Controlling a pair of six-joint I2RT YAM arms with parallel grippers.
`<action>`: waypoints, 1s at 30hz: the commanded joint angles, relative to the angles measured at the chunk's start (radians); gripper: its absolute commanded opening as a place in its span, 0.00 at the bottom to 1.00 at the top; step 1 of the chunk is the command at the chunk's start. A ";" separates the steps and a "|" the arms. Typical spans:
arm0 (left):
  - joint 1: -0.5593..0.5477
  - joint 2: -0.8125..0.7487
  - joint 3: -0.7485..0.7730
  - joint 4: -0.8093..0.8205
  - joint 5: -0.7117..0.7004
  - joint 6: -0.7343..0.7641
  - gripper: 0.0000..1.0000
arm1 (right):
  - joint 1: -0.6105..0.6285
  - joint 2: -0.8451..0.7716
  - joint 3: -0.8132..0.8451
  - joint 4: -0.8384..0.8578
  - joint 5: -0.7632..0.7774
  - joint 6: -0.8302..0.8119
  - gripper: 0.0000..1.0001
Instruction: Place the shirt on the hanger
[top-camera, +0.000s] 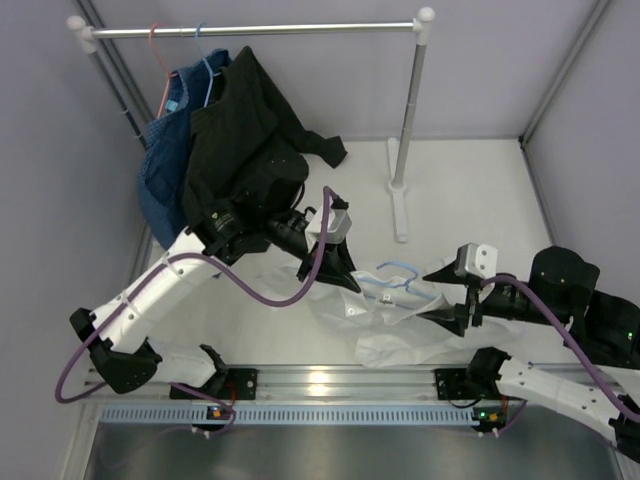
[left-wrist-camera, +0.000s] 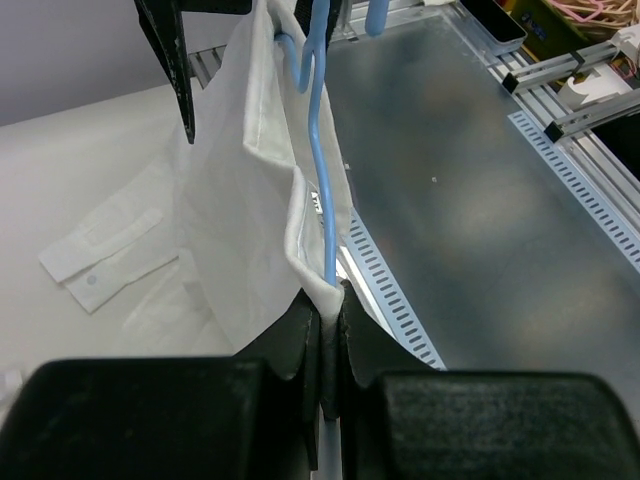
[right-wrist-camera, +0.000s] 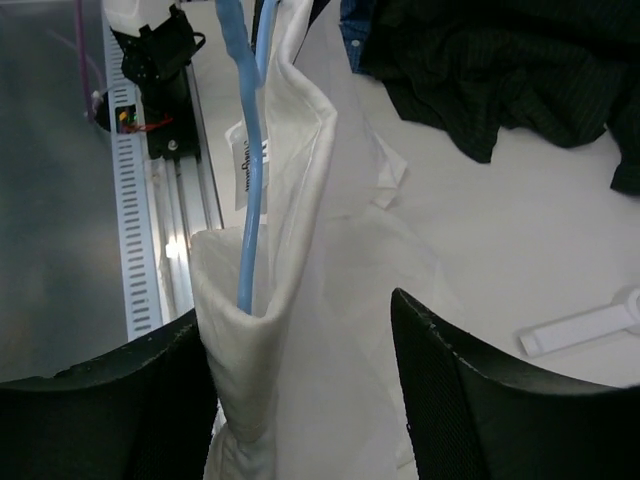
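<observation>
The white shirt (top-camera: 400, 325) hangs crumpled above the table between my two grippers, with the light-blue hanger (top-camera: 396, 278) partly inside it. My left gripper (top-camera: 340, 272) is shut on a fold of the shirt (left-wrist-camera: 240, 200) together with the hanger wire (left-wrist-camera: 318, 150); in the left wrist view the jaws (left-wrist-camera: 328, 300) are pressed tight on both. My right gripper (top-camera: 438, 295) is open. A shirt fold (right-wrist-camera: 300, 250) with the hanger wire (right-wrist-camera: 248, 200) tucked into it stands between its fingers (right-wrist-camera: 300, 345). The left finger touches the cloth and the right finger stands apart from it.
A clothes rail (top-camera: 260, 30) at the back carries a black garment (top-camera: 240, 140), a blue denim garment (top-camera: 165, 160) and a pink hanger (top-camera: 156, 60). The rail's white post (top-camera: 408, 120) and foot stand right of centre. A metal rail (top-camera: 330, 382) runs along the near edge.
</observation>
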 joint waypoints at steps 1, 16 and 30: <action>0.003 -0.052 -0.004 0.014 0.047 0.034 0.00 | 0.017 -0.010 -0.011 0.152 0.024 0.019 0.59; 0.003 -0.036 0.019 0.009 -0.021 0.015 0.00 | 0.017 -0.021 -0.054 0.166 -0.104 -0.001 0.00; 0.003 -0.286 -0.145 0.463 -1.185 -0.405 0.98 | 0.015 0.005 -0.034 0.232 0.356 0.066 0.00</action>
